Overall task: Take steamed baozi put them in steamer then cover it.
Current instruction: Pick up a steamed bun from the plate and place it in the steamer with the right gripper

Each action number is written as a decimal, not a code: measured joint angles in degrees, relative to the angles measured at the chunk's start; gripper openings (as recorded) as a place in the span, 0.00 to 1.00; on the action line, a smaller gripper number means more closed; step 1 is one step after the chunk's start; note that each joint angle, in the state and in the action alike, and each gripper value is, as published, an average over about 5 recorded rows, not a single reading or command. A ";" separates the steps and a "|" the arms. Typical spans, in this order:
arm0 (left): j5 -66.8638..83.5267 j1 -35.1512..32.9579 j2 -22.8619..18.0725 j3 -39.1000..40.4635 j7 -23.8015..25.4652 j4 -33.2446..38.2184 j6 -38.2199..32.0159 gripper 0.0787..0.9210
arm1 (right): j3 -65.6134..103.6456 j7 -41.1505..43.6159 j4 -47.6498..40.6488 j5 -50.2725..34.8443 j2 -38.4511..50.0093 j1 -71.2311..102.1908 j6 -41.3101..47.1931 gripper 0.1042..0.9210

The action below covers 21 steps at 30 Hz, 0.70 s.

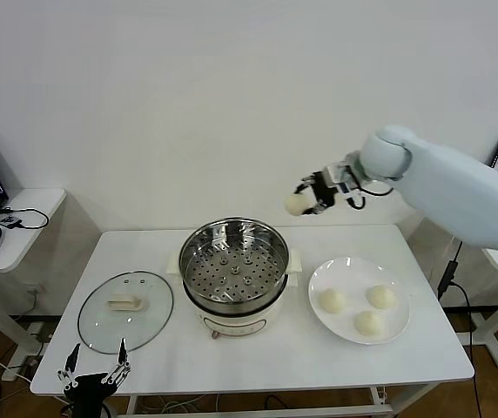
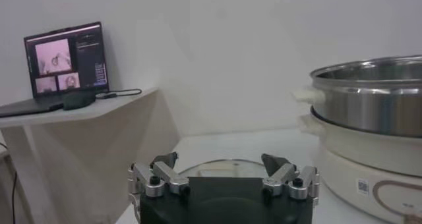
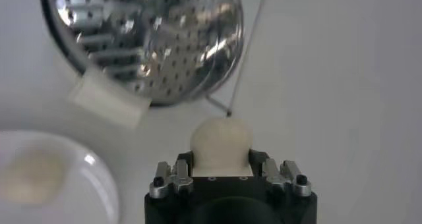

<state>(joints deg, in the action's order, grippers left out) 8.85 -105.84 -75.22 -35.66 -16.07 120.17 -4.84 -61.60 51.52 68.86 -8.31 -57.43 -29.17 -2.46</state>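
Open left pincer (image 1: 97, 360) near cover (image 1: 125, 311); right pincer (image 1: 306, 198) gripping baozi (image 1: 297, 204) in the air right of steamer (image 1: 234, 265).

Right arm: raised at far right, pincer (image 1: 306, 197) clamped on a bun (image 1: 297, 204). Left pincer (image 1: 97, 364): low at near left, fingers spread.

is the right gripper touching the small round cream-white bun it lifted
Touching. The right wrist view shows the right gripper shut on the small round cream-white bun, its fingers pressed against the sides.
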 measured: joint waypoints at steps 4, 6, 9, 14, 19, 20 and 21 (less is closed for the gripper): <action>0.43 -0.40 0.15 0.10 0.25 -0.02 -0.52 0.88 | -2.60 -0.64 -1.59 -0.03 -4.49 -0.51 -1.55 0.53; 0.59 -0.40 0.06 0.09 0.27 -0.01 -0.63 0.88 | -3.71 -0.97 -2.64 0.53 -6.66 -0.44 -2.55 0.54; 0.81 -0.35 -0.06 -0.10 0.29 0.03 -0.72 0.88 | -5.23 -1.54 -4.56 2.40 -9.76 0.06 -4.46 0.53; 1.28 -0.23 0.03 -0.74 0.33 0.00 -0.93 0.88 | -7.30 -2.77 -7.86 6.88 -14.02 1.42 -8.29 0.53; 1.63 0.25 0.07 -1.13 0.37 -0.51 -1.22 0.88 | -8.60 -4.22 -10.77 11.67 -17.25 2.74 -12.30 0.53; 1.66 0.36 0.09 -1.12 0.39 -0.65 -1.24 0.88 | -8.75 -4.51 -11.34 12.60 -17.82 3.02 -13.07 0.53; 1.68 0.46 0.11 -1.11 0.41 -0.79 -1.26 0.88 | -8.85 -4.83 -11.94 13.55 -18.40 3.31 -13.84 0.53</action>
<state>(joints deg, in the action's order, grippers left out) 10.53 -105.38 -75.11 -36.76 -15.67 119.38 -6.10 -70.45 46.69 56.92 5.24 -75.83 -25.86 -16.30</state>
